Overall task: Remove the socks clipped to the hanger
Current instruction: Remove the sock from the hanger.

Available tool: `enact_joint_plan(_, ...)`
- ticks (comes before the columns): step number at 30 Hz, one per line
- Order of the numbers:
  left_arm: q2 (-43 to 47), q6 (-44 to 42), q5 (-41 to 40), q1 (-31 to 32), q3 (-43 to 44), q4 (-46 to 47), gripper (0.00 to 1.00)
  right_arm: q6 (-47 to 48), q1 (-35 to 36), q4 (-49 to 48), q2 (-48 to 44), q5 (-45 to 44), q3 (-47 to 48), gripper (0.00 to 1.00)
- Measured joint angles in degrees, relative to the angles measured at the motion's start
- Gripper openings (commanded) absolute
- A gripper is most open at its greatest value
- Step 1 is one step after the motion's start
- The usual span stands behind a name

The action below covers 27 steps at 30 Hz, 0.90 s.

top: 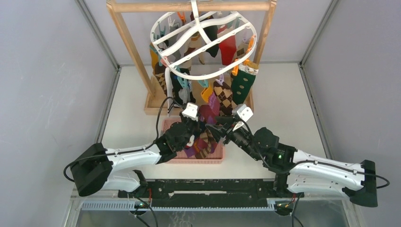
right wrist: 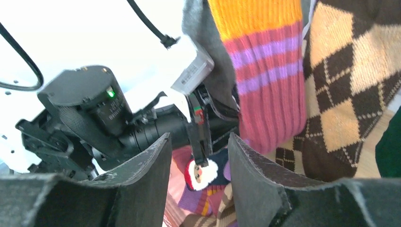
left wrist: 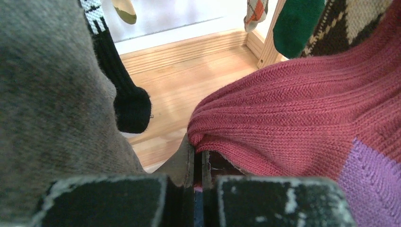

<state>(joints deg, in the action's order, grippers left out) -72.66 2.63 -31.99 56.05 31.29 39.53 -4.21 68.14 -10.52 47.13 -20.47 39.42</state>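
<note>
The white oval hanger (top: 203,35) hangs from the wooden frame with several socks clipped round it. A maroon and purple sock (top: 208,111) hangs lowest, next to an argyle sock (top: 226,97) and a green sock (top: 243,82). My left gripper (top: 195,126) is shut on the maroon one. In the left wrist view the maroon sock (left wrist: 302,109) is pinched between the fingertips (left wrist: 187,156), and a grey sock (left wrist: 47,94) hangs close on the left. My right gripper (right wrist: 198,156) is open and empty, facing the left gripper from the right (top: 215,130).
A pink basket (top: 218,159) under both grippers holds several loose socks, one with a Santa face (right wrist: 203,172). The wooden frame stand (top: 135,56) and its base board (left wrist: 189,71) lie just behind. Grey walls close in both sides.
</note>
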Motion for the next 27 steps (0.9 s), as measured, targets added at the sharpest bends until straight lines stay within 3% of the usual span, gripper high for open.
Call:
enact_joint_plan(6,-0.2,0.0,-0.2,-0.1,-0.4,0.3,0.00,5.0,5.9,-0.5,4.7,-9.2,5.8,0.65)
enact_joint_plan(12,-0.2,0.0,-0.6,-0.3,-0.6,0.3,0.00,13.2,10.4,-5.4,12.2,-21.3,11.2,0.68)
enact_joint_plan(19,0.5,0.0,-0.8,-0.3,-1.4,0.4,0.00,25.6,11.9,-14.6,22.4,-31.8,18.1,0.68)
enact_joint_plan(27,1.2,-0.1,-0.9,-0.3,-1.6,0.4,0.00,36.0,12.2,-24.0,26.8,-37.7,21.6,0.69)
